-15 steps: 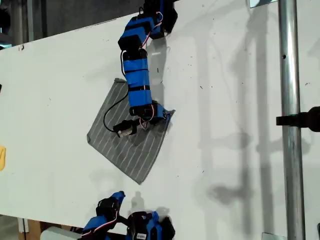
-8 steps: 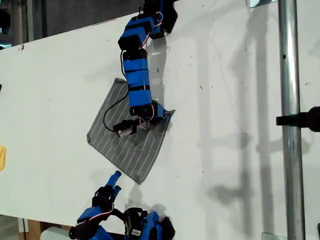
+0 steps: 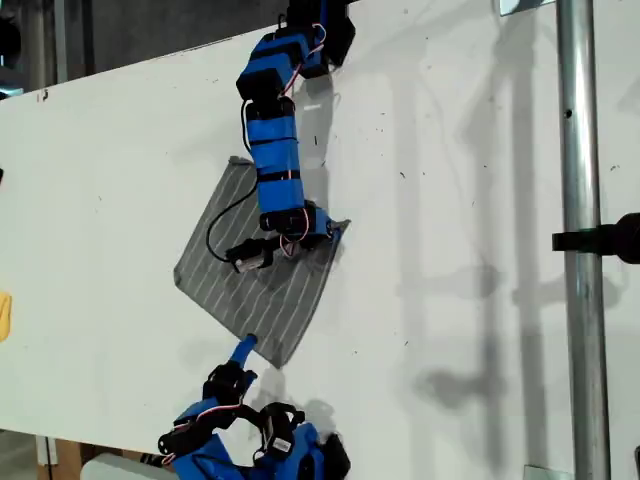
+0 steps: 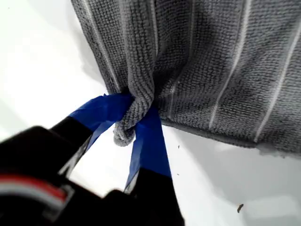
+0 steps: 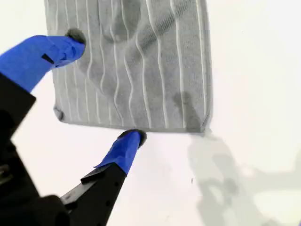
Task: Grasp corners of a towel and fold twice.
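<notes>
The grey pinstriped towel (image 3: 250,295) lies flat as a diamond on the white table (image 3: 480,150). My first gripper (image 3: 332,232) reaches down from the exterior view's top. It is shut on the towel's corner toward the exterior view's right; the first wrist view shows that bunched corner (image 4: 126,129) pinched between the blue fingers of my first gripper (image 4: 134,110). My second gripper (image 3: 243,352) comes up from the exterior view's bottom and stands open at the towel's lowest edge. In the second wrist view my second gripper (image 5: 103,88) straddles the towel (image 5: 141,61), with a hemmed corner (image 5: 59,114) between its fingers.
A vertical metal pole (image 3: 580,300) with a black clamp (image 3: 605,240) stands at the exterior view's right. The table's far edge runs along the exterior view's top left. A small yellow object (image 3: 3,315) shows at the exterior view's left edge.
My second gripper has risen from the exterior view's bottom edge up to the towel's lowest edge. My first gripper has stayed still, holding its corner.
</notes>
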Available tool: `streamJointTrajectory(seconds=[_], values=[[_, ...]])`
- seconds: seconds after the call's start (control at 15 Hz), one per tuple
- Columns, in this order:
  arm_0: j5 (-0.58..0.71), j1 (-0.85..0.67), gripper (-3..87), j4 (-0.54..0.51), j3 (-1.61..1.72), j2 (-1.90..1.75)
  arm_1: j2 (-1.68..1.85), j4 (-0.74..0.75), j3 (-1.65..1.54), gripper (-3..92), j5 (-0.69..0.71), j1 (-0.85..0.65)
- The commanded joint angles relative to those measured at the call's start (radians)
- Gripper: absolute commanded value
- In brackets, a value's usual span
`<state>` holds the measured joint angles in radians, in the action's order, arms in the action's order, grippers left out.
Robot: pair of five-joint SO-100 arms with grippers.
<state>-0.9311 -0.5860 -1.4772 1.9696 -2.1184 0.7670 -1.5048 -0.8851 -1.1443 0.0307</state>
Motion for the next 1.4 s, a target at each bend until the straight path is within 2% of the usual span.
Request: streamJointTrajectory(seconds=[0.0, 0.2, 0.6, 0.73, 0.87, 0.93, 1.13, 1.33], values=[[-0.028, 0.009, 33.0, 0.15, 0.156, -0.021, 0.031, 0.009, -0.008, -0.2, -0.011, 0.018], [-0.029, -0.031, 32.7, 0.287, 0.282, 0.075, 0.037, 0.011, -0.008, -0.2, -0.017, 0.028], [0.012, -0.126, 29.9, 0.436, 0.262, 0.411, 0.063, 0.017, -0.037, -0.2, -0.032, 0.049], [0.012, -0.152, 21.4, 0.439, 0.252, 0.442, 0.067, 0.017, -0.048, -0.2, -0.034, 0.054], [0.011, -0.161, 4.9, 0.443, 0.25, 0.446, 0.067, 0.017, -0.049, -0.2, -0.034, 0.054], [0.012, -0.153, 2.1, 0.446, 0.249, 0.446, 0.067, 0.017, -0.051, -0.2, -0.032, 0.051], [-0.008, -0.129, -1.5, 0.425, 0.23, 0.436, 0.071, 0.018, -0.052, -0.2, -0.029, 0.049], [-0.081, -0.037, -1.5, 0.318, 0.189, 0.339, 0.126, 0.021, -0.095, -0.2, -0.035, 0.049]])
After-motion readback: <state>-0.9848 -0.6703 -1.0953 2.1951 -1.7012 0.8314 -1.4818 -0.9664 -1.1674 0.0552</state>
